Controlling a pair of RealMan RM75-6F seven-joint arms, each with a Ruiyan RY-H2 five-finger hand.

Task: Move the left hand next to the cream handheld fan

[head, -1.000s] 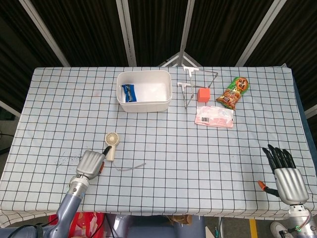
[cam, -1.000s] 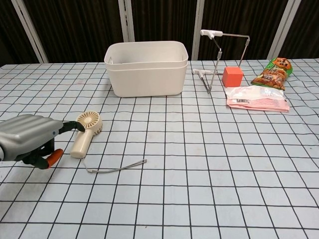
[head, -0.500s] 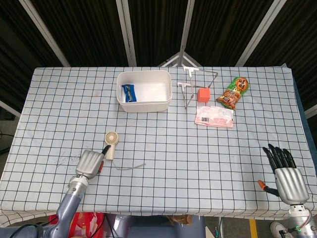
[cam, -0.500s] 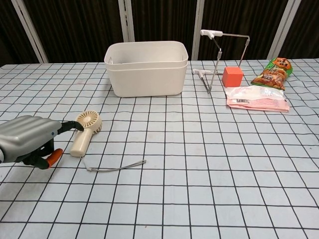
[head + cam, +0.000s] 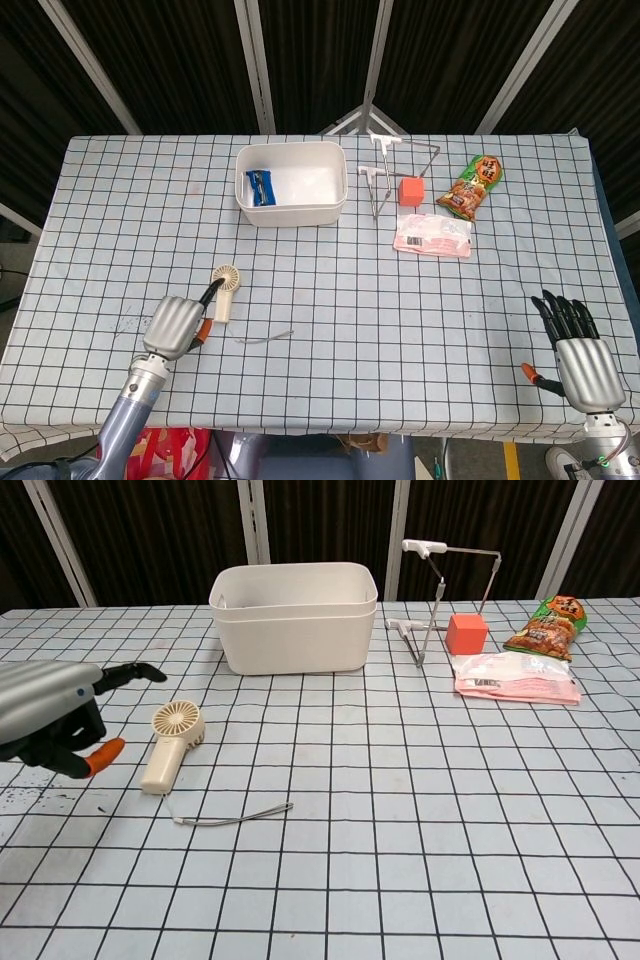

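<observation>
The cream handheld fan (image 5: 224, 288) (image 5: 173, 743) lies flat on the checked cloth at the front left, head toward the back, with a thin grey cord (image 5: 232, 816) trailing from its handle. My left hand (image 5: 173, 325) (image 5: 52, 712) hovers just left of the fan, lifted above the cloth, fingers stretched toward it and holding nothing. I see a small gap between its fingertips and the fan. My right hand (image 5: 578, 350) hovers open at the front right corner, far from the fan, and shows only in the head view.
A white tub (image 5: 338, 196) (image 5: 293, 620) holding a blue packet (image 5: 261, 186) stands behind the fan. Further right are a wire rack (image 5: 385, 170), an orange cube (image 5: 466, 634), a pink packet (image 5: 515, 676) and a snack bag (image 5: 473, 185).
My left hand has risen off the cloth and drawn slightly left, its fingers now extending above the fan's level. The fan and right hand are unmoved.
</observation>
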